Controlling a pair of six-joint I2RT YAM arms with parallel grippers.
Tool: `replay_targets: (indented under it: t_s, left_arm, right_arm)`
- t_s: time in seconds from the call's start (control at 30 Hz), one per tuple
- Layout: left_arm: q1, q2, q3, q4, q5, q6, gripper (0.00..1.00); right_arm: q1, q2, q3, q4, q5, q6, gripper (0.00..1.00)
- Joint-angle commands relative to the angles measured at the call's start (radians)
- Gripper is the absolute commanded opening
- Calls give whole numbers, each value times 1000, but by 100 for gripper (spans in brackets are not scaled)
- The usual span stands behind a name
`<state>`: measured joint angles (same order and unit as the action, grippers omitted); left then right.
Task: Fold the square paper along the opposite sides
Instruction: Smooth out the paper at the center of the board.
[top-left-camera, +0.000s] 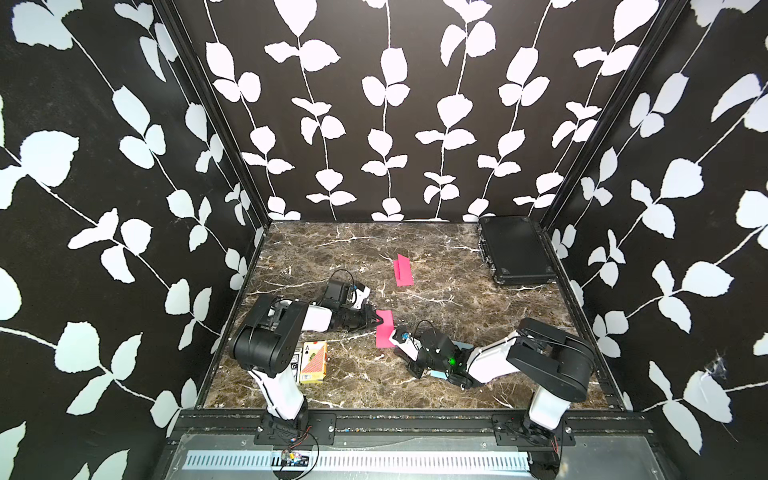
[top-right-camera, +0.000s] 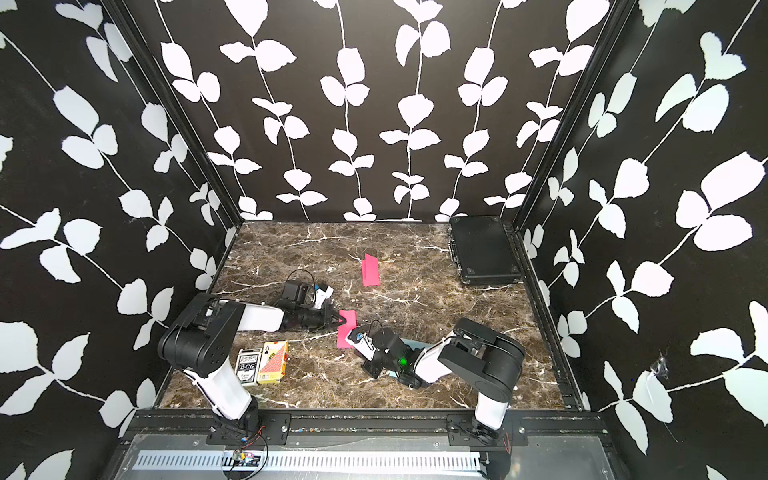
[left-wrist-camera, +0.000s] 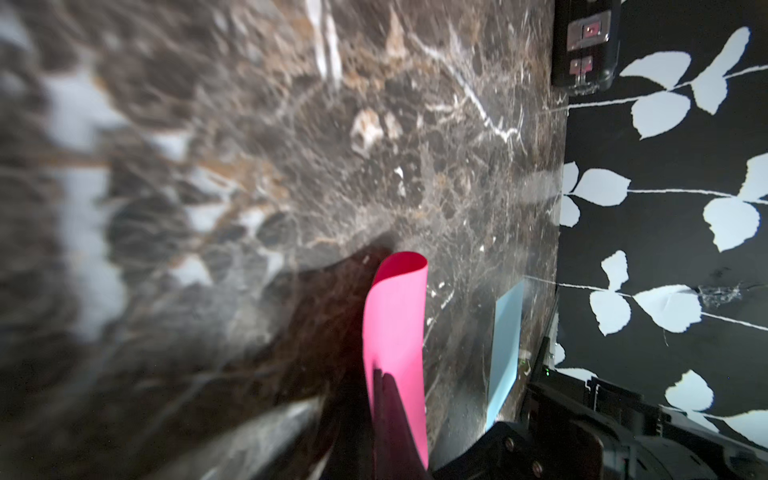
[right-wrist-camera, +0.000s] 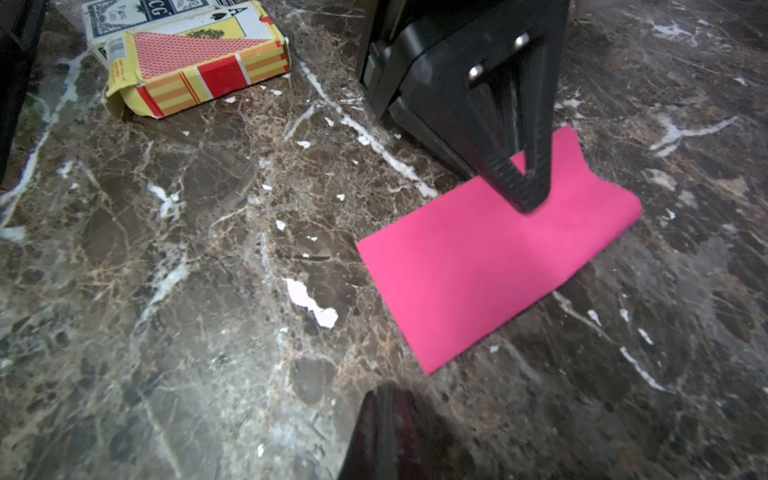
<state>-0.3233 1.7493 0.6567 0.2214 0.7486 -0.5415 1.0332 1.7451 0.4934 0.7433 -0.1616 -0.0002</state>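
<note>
Pink paper (top-left-camera: 384, 330), doubled over just right of the card box (top-left-camera: 313, 360), sits pinned under the left gripper (right-wrist-camera: 528, 199), tips pinched together, so the right gripper (right-wrist-camera: 384, 403), likewise closed, should sweep firmly along that rounded fold (right-wrist-camera: 623, 216).

Paper (top-left-camera: 384, 328) on table (top-left-camera: 457, 266), case (top-left-camera: 515, 249) behind, cards (top-left-camera: 313, 361) left

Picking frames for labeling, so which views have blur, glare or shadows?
Left wrist view: marble table near the lens smeared, with pale glare; pink paper sharp, dark shadow beside it. Right wrist view: mainly the right end effector, at the frame edge, out of focus. Both top views: sharp, evenly lit, corner posts splayed by the wide lens.
</note>
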Motion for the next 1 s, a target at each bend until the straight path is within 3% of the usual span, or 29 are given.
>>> replay_targets:
  t_s: [0.0, 0.17, 0.43, 0.73, 0.97]
  left_arm:
    - [8, 14, -38, -27, -89, -6, 0]
    - [-3, -6, -59, -6, -81, -40, 0]
    - [-23, -9, -75, 2, -79, -52, 0]
    - [-24, 1, -81, 21, -69, -54, 0]
    - [-25, 1, -78, 22, -70, -51, 0]
  right_arm:
    - [0, -52, -36, -111, -4, 12, 2]
    - [-46, -79, 6, 60, 96, -14, 2]
    - [-90, 190, 191, 280, 126, -64, 2]
    - [-131, 322, 283, 238, 79, -57, 1]
    - [-131, 330, 247, 184, 156, -82, 0]
